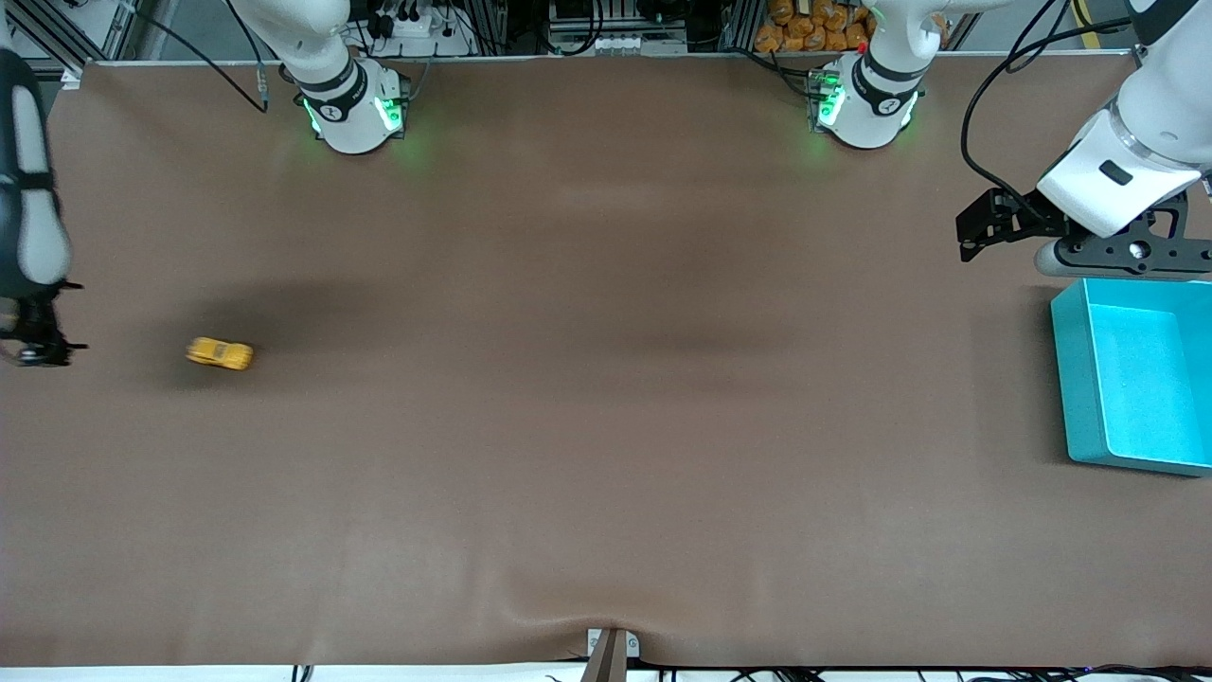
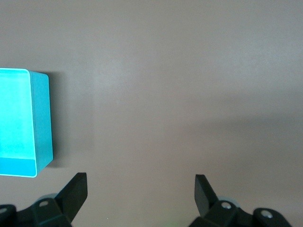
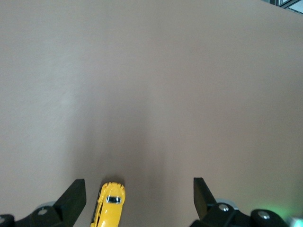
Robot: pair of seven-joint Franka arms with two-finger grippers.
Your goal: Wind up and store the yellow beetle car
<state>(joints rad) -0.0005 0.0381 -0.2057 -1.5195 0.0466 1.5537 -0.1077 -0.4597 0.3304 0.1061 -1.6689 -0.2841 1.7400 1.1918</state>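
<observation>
The yellow beetle car [image 1: 220, 353] [image 3: 109, 207] stands free on the brown mat toward the right arm's end of the table, its outline slightly smeared. My right gripper [image 1: 52, 317] [image 3: 138, 198] is moving fast, well above the table at that end, open and holding nothing. In the right wrist view the car shows between the two fingers [image 3: 73, 198], close to one of them and touching neither. My left gripper [image 1: 1131, 260] [image 2: 140, 191] hangs open and empty over the mat just beside the teal bin [image 1: 1075, 379] [image 2: 41, 123], at the left arm's end. The bin's inside looks bare.
Both arm bases [image 1: 355, 109] [image 1: 862, 104] stand along the table's edge farthest from the front camera. A metal clamp [image 1: 611, 654] sits at the mat's nearest edge. Bare brown mat [image 1: 606, 379] stretches between the car and the bin.
</observation>
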